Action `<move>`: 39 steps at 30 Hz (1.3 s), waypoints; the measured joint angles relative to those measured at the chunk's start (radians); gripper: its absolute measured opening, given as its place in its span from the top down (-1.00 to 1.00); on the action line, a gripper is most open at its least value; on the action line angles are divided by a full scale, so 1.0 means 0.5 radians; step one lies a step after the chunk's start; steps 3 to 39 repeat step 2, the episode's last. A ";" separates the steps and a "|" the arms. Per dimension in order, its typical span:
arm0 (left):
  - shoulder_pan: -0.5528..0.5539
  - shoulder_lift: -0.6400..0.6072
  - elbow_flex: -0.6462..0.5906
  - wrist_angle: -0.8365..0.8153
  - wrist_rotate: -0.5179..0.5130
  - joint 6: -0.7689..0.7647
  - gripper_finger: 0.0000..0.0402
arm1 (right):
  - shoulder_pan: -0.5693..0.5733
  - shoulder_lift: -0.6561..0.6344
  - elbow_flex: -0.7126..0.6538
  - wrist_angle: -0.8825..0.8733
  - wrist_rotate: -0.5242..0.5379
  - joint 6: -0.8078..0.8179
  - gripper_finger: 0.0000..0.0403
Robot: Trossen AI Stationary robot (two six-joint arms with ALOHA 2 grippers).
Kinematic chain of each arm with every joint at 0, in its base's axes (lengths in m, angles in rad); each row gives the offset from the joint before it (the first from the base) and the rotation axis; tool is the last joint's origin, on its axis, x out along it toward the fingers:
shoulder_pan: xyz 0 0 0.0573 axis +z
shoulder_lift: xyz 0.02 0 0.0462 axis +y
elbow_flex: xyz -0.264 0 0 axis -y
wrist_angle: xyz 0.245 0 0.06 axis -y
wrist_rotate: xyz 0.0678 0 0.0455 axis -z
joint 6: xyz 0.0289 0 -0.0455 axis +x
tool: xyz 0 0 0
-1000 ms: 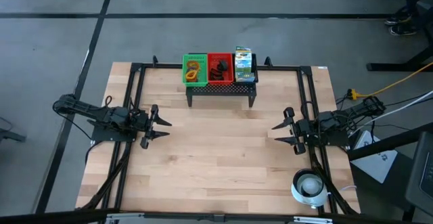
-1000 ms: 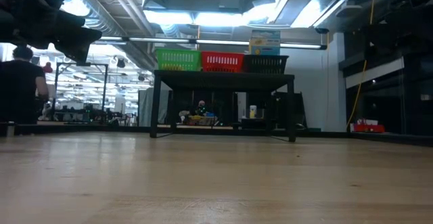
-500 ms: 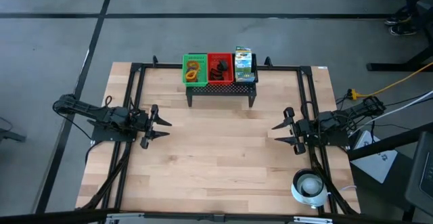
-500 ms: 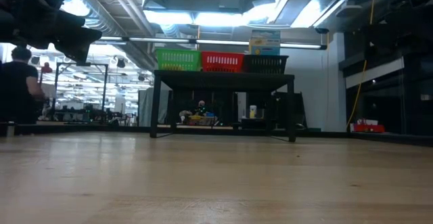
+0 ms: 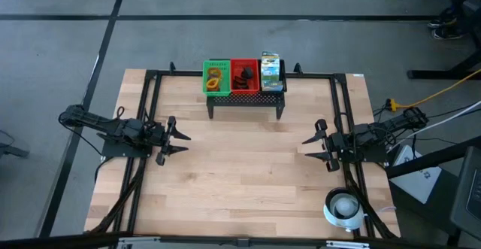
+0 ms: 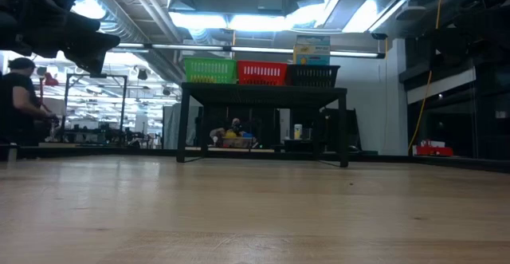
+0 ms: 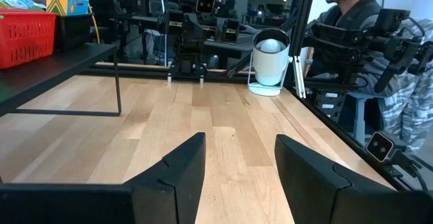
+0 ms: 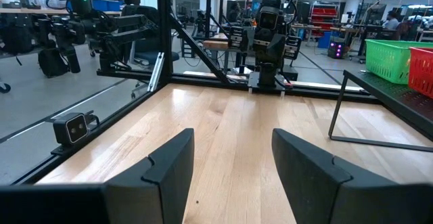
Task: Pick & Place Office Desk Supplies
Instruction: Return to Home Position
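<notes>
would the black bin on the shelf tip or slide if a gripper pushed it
Likely slides, not tips: the black bin looks low and wide, flat on the shelf. The packets poking above its rim seem light and could flop out. It sits at the shelf's end, so an outward push might drop it.

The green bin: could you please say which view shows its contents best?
The high view looks straight down into the green bin. The low view shows only its side, the right wrist view one part, the left wrist view none.
</notes>
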 joint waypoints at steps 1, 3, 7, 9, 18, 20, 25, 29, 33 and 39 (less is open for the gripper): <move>0.000 0.000 0.000 0.000 0.000 0.000 0.13 | 0.000 0.000 0.000 0.000 0.000 0.000 0.00; 0.000 0.000 0.000 0.000 -0.001 0.000 0.13 | 0.000 0.000 0.000 0.000 0.000 0.000 0.00; 0.000 0.000 0.000 0.000 -0.001 0.000 0.13 | 0.000 0.000 0.000 0.000 0.000 0.000 0.00; 0.000 0.000 0.000 0.000 -0.001 0.000 0.13 | 0.000 0.000 0.000 0.000 0.000 0.000 0.00; 0.000 0.000 0.000 0.000 -0.001 0.000 0.13 | 0.000 0.000 0.000 0.000 0.000 0.000 0.00; 0.000 0.000 0.000 0.000 -0.001 0.000 0.13 | 0.000 0.000 0.000 0.000 0.000 0.000 0.00; 0.000 0.000 0.000 0.000 -0.001 0.000 0.13 | 0.000 0.000 0.000 0.000 0.000 0.000 0.00; 0.000 0.000 0.000 0.000 -0.001 0.000 0.13 | 0.000 0.000 0.000 0.000 0.000 0.000 0.00; 0.000 0.000 0.000 0.000 -0.001 0.000 0.13 | 0.000 0.000 0.000 0.000 0.000 0.000 0.00; 0.000 0.000 0.000 0.000 -0.001 0.000 0.13 | 0.000 0.000 0.000 0.000 0.000 0.000 0.00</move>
